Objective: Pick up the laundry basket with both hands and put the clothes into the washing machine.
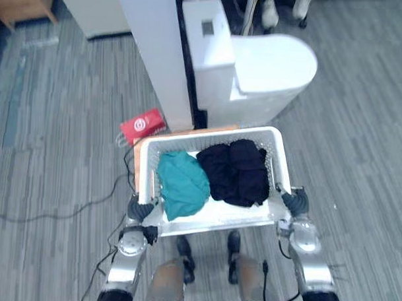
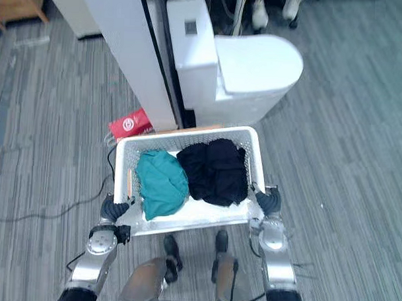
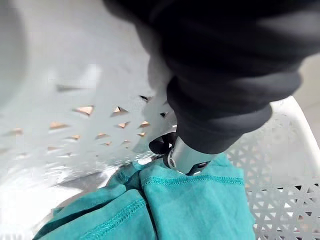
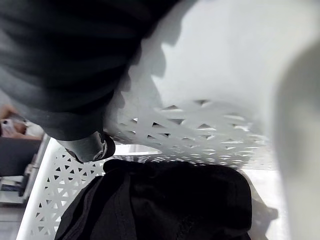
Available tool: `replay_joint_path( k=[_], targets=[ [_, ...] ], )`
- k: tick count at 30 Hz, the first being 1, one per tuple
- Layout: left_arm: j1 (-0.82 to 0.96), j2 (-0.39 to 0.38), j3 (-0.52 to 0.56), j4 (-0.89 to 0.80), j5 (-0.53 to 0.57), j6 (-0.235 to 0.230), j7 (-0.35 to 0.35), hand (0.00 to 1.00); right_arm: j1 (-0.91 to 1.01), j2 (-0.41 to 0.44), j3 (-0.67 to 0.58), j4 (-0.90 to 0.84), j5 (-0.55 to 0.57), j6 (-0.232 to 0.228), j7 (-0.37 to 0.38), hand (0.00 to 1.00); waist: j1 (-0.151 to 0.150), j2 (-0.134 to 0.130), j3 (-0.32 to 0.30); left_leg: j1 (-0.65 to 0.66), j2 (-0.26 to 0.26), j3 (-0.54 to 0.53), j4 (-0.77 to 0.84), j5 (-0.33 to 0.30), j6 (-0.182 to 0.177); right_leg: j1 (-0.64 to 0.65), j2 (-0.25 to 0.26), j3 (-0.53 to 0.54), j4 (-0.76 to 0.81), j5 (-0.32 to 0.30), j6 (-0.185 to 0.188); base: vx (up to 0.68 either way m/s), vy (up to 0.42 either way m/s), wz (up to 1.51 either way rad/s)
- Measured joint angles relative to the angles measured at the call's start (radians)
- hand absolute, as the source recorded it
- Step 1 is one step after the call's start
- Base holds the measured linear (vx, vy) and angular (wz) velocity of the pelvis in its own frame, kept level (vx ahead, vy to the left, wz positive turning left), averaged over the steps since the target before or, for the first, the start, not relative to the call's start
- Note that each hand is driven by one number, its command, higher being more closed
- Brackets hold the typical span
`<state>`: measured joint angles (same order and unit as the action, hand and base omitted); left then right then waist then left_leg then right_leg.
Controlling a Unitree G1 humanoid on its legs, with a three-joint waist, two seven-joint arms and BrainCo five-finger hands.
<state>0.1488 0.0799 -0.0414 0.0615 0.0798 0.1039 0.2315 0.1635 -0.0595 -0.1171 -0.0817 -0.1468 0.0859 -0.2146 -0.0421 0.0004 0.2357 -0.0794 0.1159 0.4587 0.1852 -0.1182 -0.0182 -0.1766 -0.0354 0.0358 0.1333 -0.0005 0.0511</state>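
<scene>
Task object: white perforated plastic laundry basket (image 1: 208, 133), lower centre of the frame, its long axis running left to right.
Contents: crumpled teal garment (image 1: 182, 183) in the left half and folded black garment (image 1: 234, 170) in the right half, touching at the middle.
Left robot hand (image 1: 139, 213): at the basket's left end by the near corner. In the left wrist view one silver finger (image 3: 182, 159) lies against the inner wall above the teal cloth, so it grips the wall.
Right robot hand (image 1: 295, 201): mirrored at the right end, one finger (image 4: 90, 146) inside the wall, likewise gripping.
Key relation: the basket lies between the two hands, equally near each.
Bystander: white toilet with a rounded lid (image 1: 256, 73), upper centre, beyond the basket's far rim.
Bystander: red flat packet (image 1: 142, 125) on the grey plank floor (image 1: 55, 172).
</scene>
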Motion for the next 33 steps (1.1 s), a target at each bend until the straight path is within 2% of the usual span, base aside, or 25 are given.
replay_joint_path(
  k=[3,4,5,6,7,9,10,11,12,13,14,15,16,17,18,20,22,23,25,26,27,30,31,32,33],
  targets=[
    [0.002,0.002,0.0,-0.018,0.0,0.0,-0.009,1.0,0.018,0.004,0.0,-0.024,-0.014,-0.002,0.002,1.0,-0.011,-0.006,-0.01,0.028,0.038,0.137,0.043,-0.046,-0.003,-0.014,0.016,0.068,-0.04,0.017,0.007,-0.07,0.039,-1.27],
    [0.002,0.004,0.0,-0.02,0.001,0.0,-0.01,1.0,0.018,0.006,0.001,-0.021,-0.014,-0.001,0.002,1.0,-0.015,-0.008,-0.01,0.04,0.043,0.188,0.038,-0.047,-0.004,-0.025,-0.005,-0.014,-0.044,-0.003,-0.035,-0.06,0.037,-1.39],
    [0.005,0.009,0.001,-0.02,0.001,0.001,-0.01,1.0,0.017,0.007,0.003,-0.019,-0.016,-0.001,0.002,1.0,-0.022,-0.011,-0.012,0.051,0.065,0.254,0.033,-0.05,0.0,-0.044,-0.055,-0.19,-0.022,-0.011,-0.078,-0.05,0.051,-1.36],
    [0.005,0.014,0.002,-0.02,0.001,0.001,-0.01,1.0,0.014,0.011,0.003,-0.014,-0.018,-0.001,0.002,1.0,-0.023,-0.018,-0.015,0.059,0.071,0.293,0.033,-0.053,0.001,-0.058,-0.088,-0.29,0.004,-0.015,-0.092,-0.02,0.041,-1.7],
    [0.005,0.02,0.007,-0.02,0.001,0.002,-0.008,1.0,-0.009,0.013,0.009,0.024,-0.02,-0.002,0.0,1.0,-0.027,-0.031,-0.022,0.083,0.083,0.371,0.044,-0.062,-0.004,-0.078,-0.158,-0.474,0.071,-0.04,-0.131,0.02,0.0,-1.5],
    [0.01,0.022,0.016,-0.02,0.001,0.009,-0.004,1.0,-0.06,0.006,0.017,0.112,-0.02,-0.001,-0.001,1.0,-0.022,-0.044,-0.031,0.144,0.129,0.513,0.11,-0.109,-0.029,-0.068,-0.263,-0.723,0.206,-0.081,-0.194,0.07,-0.071,-2.07],
    [0.01,0.023,0.016,-0.02,0.001,0.009,0.001,1.0,-0.066,0.005,0.018,0.123,-0.02,-0.001,0.0,1.0,-0.022,-0.048,-0.033,0.158,0.143,0.543,0.139,-0.124,-0.041,-0.067,-0.275,-0.75,0.227,-0.076,-0.186,0.14,-0.169,-1.98],
    [0.008,0.022,0.016,-0.019,0.001,0.01,0.01,1.0,-0.069,0.004,0.019,0.127,-0.02,-0.001,0.002,1.0,-0.028,-0.049,-0.038,0.168,0.175,0.571,0.204,-0.156,-0.061,-0.074,-0.262,-0.731,0.231,-0.025,-0.113,0.17,-0.209,-1.45],
    [-0.002,0.011,0.015,-0.011,0.001,0.01,0.012,1.0,-0.066,-0.009,0.019,0.129,-0.019,0.0,0.002,1.0,-0.033,-0.024,-0.044,0.168,0.256,0.581,0.306,-0.191,-0.067,-0.094,-0.202,-0.678,0.232,-0.035,-0.1,0.18,-0.225,-1.65],
    [-0.001,0.009,0.015,-0.009,0.001,0.01,0.012,1.0,-0.067,-0.018,0.021,0.132,-0.018,0.002,0.004,1.0,-0.031,-0.021,-0.045,0.169,0.318,0.568,0.397,-0.19,-0.055,-0.106,-0.155,-0.634,0.233,-0.05,-0.112,0.23,-0.284,-1.94],
    [0.004,0.009,0.016,-0.005,0.0,0.011,0.012,1.0,-0.067,-0.026,0.035,0.133,-0.017,0.003,0.004,1.0,-0.028,-0.017,-0.046,0.157,0.398,0.515,0.531,-0.185,0.081,-0.107,-0.085,-0.57,0.226,-0.066,-0.125,0.2,-0.245,-1.68],
    [0.005,0.011,0.018,-0.002,-0.001,0.012,0.01,1.0,-0.066,-0.025,0.042,0.133,-0.016,0.004,0.004,1.0,-0.028,-0.018,-0.047,0.145,0.43,0.478,0.585,-0.172,0.152,-0.101,-0.047,-0.538,0.215,-0.066,-0.131,0.2,-0.311,-1.6],
    [0.014,0.015,0.041,0.003,-0.006,0.012,0.008,1.0,-0.065,-0.016,0.061,0.132,-0.01,0.007,0.002,1.0,-0.038,-0.025,-0.05,0.095,0.445,0.326,0.636,-0.159,0.204,-0.081,0.041,-0.447,0.157,-0.038,-0.161,0.13,-0.214,-1.85],
    [0.019,0.0,0.054,0.005,-0.014,0.01,0.011,1.0,-0.085,-0.033,0.082,0.132,-0.009,0.008,0.002,1.0,0.002,-0.027,-0.051,0.055,0.332,0.095,0.653,-0.198,0.153,-0.063,0.105,-0.349,0.107,-0.028,-0.177,0.13,-0.183,-2.16],
    [0.028,-0.012,0.062,0.005,-0.023,0.009,0.014,1.0,-0.102,-0.046,0.09,0.134,-0.009,0.008,0.003,1.0,0.016,-0.026,-0.05,0.038,0.261,-0.001,0.656,-0.216,0.135,-0.049,0.137,-0.285,0.078,-0.019,-0.181,0.19,-0.101,-2.63],
    [0.069,-0.041,0.078,0.006,-0.045,0.008,0.019,1.0,-0.122,-0.07,0.12,0.137,-0.012,0.012,0.014,1.0,0.034,-0.023,-0.05,-0.067,0.047,-0.224,0.613,-0.269,0.109,0.047,0.184,-0.175,-0.034,-0.009,-0.168,0.22,-0.073,-1.98],
    [0.079,-0.059,0.074,0.005,-0.048,0.008,0.029,1.0,-0.119,-0.086,0.12,0.137,-0.012,0.013,0.016,1.0,0.055,-0.009,-0.049,-0.153,-0.036,-0.313,0.533,-0.263,0.073,0.098,0.206,-0.098,-0.063,-0.008,-0.167,0.16,-0.047,-1.31],
    [0.078,-0.064,0.072,0.004,-0.048,0.008,0.032,1.0,-0.121,-0.091,0.12,0.137,-0.012,0.013,0.014,1.0,0.062,-0.002,-0.048,-0.181,-0.051,-0.344,0.501,-0.25,0.048,0.114,0.213,-0.076,-0.075,-0.008,-0.167,0.17,-0.022,-1.39],
    [0.079,-0.067,0.073,-0.008,-0.048,0.009,0.033,1.0,-0.124,-0.101,0.125,0.135,-0.011,0.013,0.005,1.0,0.072,0.012,-0.049,-0.258,-0.081,-0.387,0.329,-0.182,-0.05,0.174,0.218,-0.032,-0.14,-0.006,-0.164,0.26,0.004,-1.17],
    [0.081,-0.075,0.073,-0.025,-0.048,0.009,0.033,1.0,-0.122,-0.107,0.124,0.134,-0.011,0.013,-0.001,1.0,0.08,0.022,-0.05,-0.287,-0.074,-0.369,0.242,-0.136,-0.064,0.201,0.227,-0.003,-0.16,-0.005,-0.162,0.35,0.035,-1.19],
    [0.086,-0.081,0.073,-0.038,-0.047,0.009,0.033,1.0,-0.119,-0.115,0.121,0.134,-0.01,0.013,-0.003,1.0,0.09,0.035,-0.053,-0.296,-0.055,-0.349,0.206,-0.069,-0.048,0.231,0.235,-0.001,-0.171,-0.002,-0.159,0.32,0.052,-1.1],
    [0.102,-0.083,0.072,-0.043,-0.046,0.01,0.031,1.0,-0.091,-0.098,0.12,0.116,-0.011,0.013,-0.003,1.0,0.11,0.036,-0.081,-0.276,-0.047,-0.332,0.232,0.003,0.037,0.245,0.226,-0.002,-0.112,-0.064,-0.142,0.47,0.116,-0.81],
    [0.101,-0.086,0.072,-0.043,-0.046,0.01,0.028,1.0,-0.072,-0.082,0.109,0.108,-0.011,0.011,-0.002,1.0,0.106,0.019,-0.088,-0.248,-0.053,-0.306,0.225,0.006,0.081,0.225,0.205,-0.004,-0.02,-0.138,-0.089,0.5,0.09,-0.26],
    [0.105,-0.088,0.062,-0.043,-0.044,0.012,0.023,1.0,-0.058,-0.071,0.091,0.109,-0.012,0.012,0.0,1.0,0.108,0.005,-0.093,-0.197,-0.071,-0.289,0.197,-0.015,0.109,0.175,0.18,-0.008,0.138,-0.214,0.036,0.52,0.092,-0.21],
    [0.108,-0.088,0.051,-0.043,-0.043,0.013,0.02,1.0,-0.056,-0.064,0.084,0.111,-0.013,0.012,0.002,1.0,0.107,0.001,-0.092,-0.175,-0.081,-0.285,0.188,-0.024,0.113,0.14,0.168,-0.019,0.24,-0.24,0.115,0.53,0.089,-0.18]
  ],
)
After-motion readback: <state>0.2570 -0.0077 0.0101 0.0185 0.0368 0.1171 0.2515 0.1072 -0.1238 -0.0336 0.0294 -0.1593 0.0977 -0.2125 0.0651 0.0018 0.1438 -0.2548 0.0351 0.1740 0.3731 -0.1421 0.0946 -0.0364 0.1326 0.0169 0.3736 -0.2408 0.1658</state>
